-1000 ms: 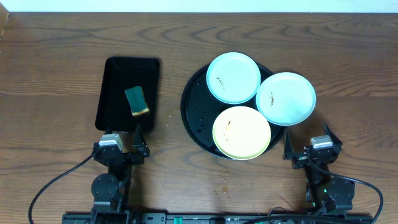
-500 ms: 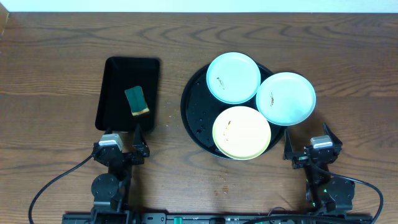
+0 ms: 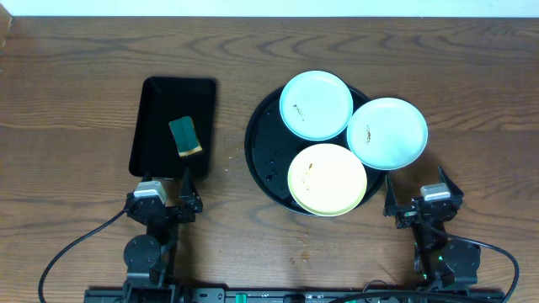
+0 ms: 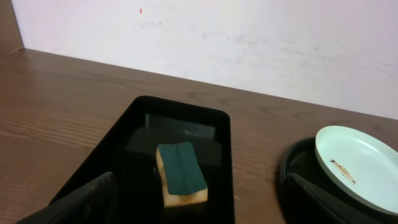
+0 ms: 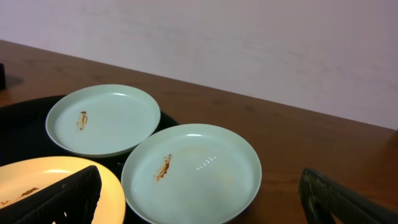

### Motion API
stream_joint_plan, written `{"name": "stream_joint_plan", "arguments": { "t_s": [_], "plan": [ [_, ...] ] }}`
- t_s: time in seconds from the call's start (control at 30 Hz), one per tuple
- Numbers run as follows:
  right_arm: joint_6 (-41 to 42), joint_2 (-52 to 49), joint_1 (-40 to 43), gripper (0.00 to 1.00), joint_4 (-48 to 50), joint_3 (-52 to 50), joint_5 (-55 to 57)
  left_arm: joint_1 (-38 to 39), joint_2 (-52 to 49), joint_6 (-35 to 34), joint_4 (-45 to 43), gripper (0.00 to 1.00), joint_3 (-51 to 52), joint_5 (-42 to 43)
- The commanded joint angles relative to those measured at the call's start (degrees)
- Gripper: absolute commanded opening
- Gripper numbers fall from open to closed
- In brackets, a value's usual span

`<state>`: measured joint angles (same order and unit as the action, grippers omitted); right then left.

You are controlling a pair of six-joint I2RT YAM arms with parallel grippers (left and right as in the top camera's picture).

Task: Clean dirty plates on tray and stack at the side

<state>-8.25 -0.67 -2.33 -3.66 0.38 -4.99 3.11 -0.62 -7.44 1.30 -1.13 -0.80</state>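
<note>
We judge the task to be at its very start: nothing is cleaned and nothing is stacked. All three plates lie on the round black tray (image 3: 263,156). One pale blue plate (image 3: 316,105) is at its far side. The second pale blue plate (image 3: 387,133) is on its right and hangs out over the rim. The pale yellow plate (image 3: 328,178) is at the near edge. Each one carries a small brown smear, which the right wrist view shows plainly on the two blue ones. The sponge (image 3: 185,136), green on top and yellow beneath, lies untouched in the rectangular black tray (image 3: 156,93) to the left of the round one. The left pincer (image 3: 162,202) rests at the near edge of the table (image 3: 84,67), just short of the rectangular tray. Its fingers are spread wide with nothing between them. The right pincer (image 3: 421,204) sits near the yellow plate and the overhanging blue one, also wide and empty. As we see it, the sponge must be picked up, each plate wiped, and all three piled beside the tray.
</note>
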Motion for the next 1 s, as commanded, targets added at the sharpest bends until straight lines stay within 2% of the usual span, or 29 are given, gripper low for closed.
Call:
{"name": "stream_joint_plan", "arguments": {
  "t_s": [0.0,0.13,0.27,0.4,0.5,0.63,0.77,0.97],
  "plan": [
    [-0.79,0.35,-0.74,0.99,-0.28,-0.07,0.44,0.09,0.39,0.72,1.77,0.84,0.04,1.31],
    [-0.79,0.35,-0.74,0.99,-0.28,-0.07,0.44,0.09,-0.44,-4.15,8.00,0.84,-7.34,2.32],
    [-0.81,0.35,-0.74,0.99,-0.28,-0.07,0.44,0.09,-7.30,-4.44,17.62,0.84,-21.75,2.34],
    [-0.79,0.35,-0.74,0.99,-0.28,-0.07,0.44,0.09,-20.17,-3.10,29.73,0.84,-40.22,9.05],
    [-0.79,0.35,-0.74,0.99,-0.28,-0.07,0.44,0.09,-32.24,-0.90,43.36,0.84,-56.50,17.73],
    [-0.79,0.35,-0.74,0.99,-0.28,-0.07,0.44,0.09,-45.79,-0.94,60.33,0.84,-73.42,23.10],
    [-0.79,0.35,-0.74,0.99,-0.28,-0.07,0.44,0.09,-54.01,-0.96,69.11,0.84,-81.18,27.28],
    [1.81,0.35,-0.74,0.99,0.00,-0.07,-2.21,0.09,-58.38,-0.94,74.31,0.84,-81.44,27.34]
  ]
}}
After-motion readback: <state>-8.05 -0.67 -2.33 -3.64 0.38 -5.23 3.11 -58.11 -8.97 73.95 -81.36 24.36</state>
